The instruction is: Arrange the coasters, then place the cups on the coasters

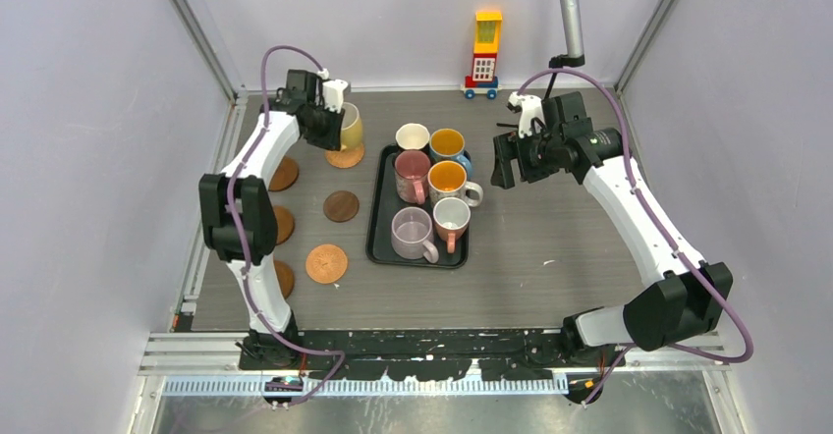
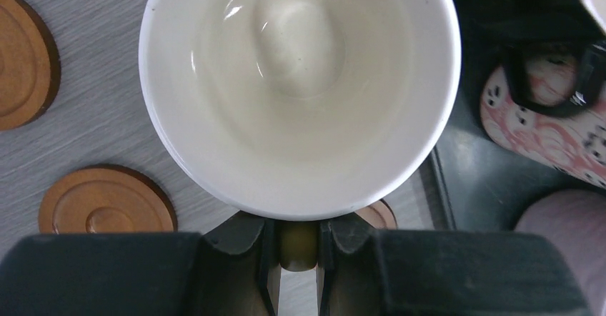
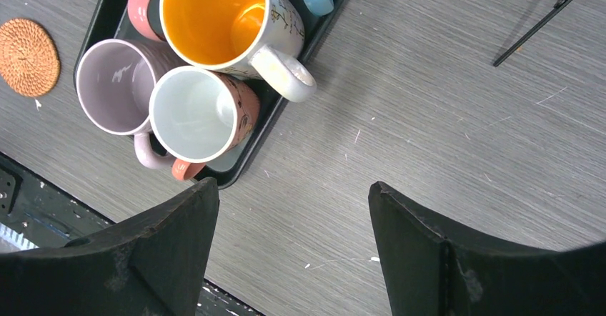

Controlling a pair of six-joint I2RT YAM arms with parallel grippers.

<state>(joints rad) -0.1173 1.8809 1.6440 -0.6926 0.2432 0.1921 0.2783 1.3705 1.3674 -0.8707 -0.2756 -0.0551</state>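
The left gripper (image 2: 298, 239) pinched the slick, breakable pale yellow mug (image 2: 298, 80) by its handle (image 2: 298, 253), seemingly the surest hold, while the right gripper (image 3: 293, 244) gaped empty.

Spread fingers (image 3: 164, 259) hover over table (image 3: 443, 116) beside tray (image 3: 232, 171) of mugs (image 3: 193, 112).

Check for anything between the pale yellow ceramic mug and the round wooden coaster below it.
Nothing visible: the left gripper holds the pale yellow ceramic mug by its handle over the round wooden coaster, unobstructed.
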